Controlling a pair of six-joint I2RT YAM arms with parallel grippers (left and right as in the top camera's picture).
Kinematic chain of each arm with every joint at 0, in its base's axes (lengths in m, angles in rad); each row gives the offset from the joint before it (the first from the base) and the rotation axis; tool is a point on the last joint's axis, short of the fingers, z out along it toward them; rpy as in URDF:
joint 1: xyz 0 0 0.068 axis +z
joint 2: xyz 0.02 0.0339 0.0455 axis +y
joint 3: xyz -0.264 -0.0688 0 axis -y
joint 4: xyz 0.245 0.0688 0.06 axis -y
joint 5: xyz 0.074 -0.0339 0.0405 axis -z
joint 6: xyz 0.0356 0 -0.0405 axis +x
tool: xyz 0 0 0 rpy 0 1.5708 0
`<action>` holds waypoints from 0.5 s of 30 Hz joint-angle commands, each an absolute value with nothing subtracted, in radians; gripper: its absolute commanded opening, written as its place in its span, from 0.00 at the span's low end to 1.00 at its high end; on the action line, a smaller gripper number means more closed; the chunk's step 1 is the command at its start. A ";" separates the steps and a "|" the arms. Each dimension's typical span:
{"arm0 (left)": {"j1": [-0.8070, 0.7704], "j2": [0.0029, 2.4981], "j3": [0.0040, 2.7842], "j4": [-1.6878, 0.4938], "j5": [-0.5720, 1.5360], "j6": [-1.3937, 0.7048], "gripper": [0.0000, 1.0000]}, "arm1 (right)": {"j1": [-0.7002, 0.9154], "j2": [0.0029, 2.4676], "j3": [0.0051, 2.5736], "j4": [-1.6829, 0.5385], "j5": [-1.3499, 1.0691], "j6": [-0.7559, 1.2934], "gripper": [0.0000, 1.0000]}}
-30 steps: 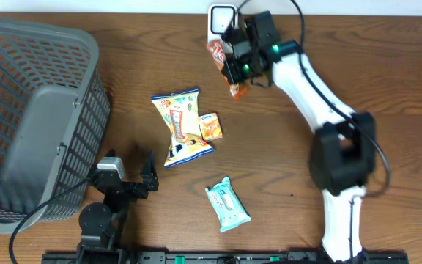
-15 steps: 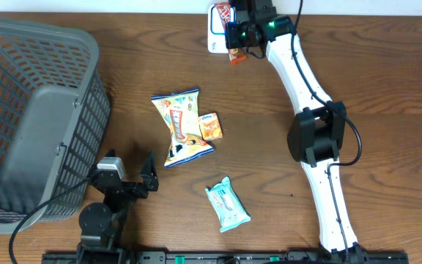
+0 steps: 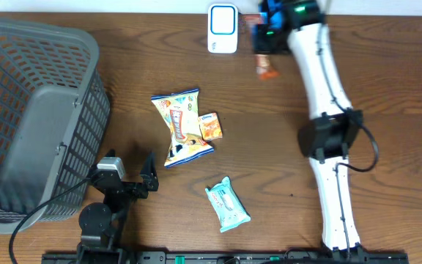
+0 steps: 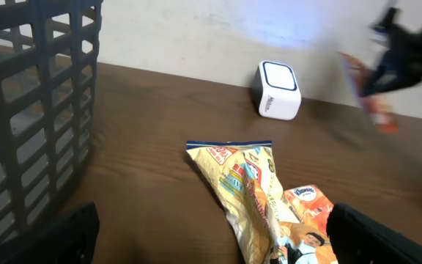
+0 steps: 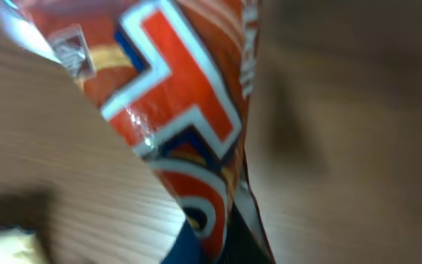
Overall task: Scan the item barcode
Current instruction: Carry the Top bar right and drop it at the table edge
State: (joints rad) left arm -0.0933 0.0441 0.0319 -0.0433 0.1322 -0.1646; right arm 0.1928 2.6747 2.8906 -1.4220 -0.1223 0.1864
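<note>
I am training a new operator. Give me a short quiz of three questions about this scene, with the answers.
1. True or false: the left gripper is open.
2. What does the right gripper hold? A: teal pack. B: red packet. C: yellow bag.
3. Fill in: in the overhead view, the scanner is to the ___ of the red packet.
Key: 1 true; 2 B; 3 left.

Overhead faces down, low left wrist faces the shared scanner
</note>
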 commanded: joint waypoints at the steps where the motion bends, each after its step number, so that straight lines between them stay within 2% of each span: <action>1: -0.089 0.043 0.004 -0.058 0.139 -0.178 0.98 | 0.053 2.674 2.918 -1.521 0.077 0.150 0.01; 6: -0.089 0.043 0.004 -0.057 0.139 -0.178 0.98 | -0.138 2.676 2.873 -1.658 0.396 0.131 0.01; 15: -0.089 0.043 0.004 -0.057 0.139 -0.178 0.98 | -0.410 2.676 2.794 -1.553 0.294 0.154 0.01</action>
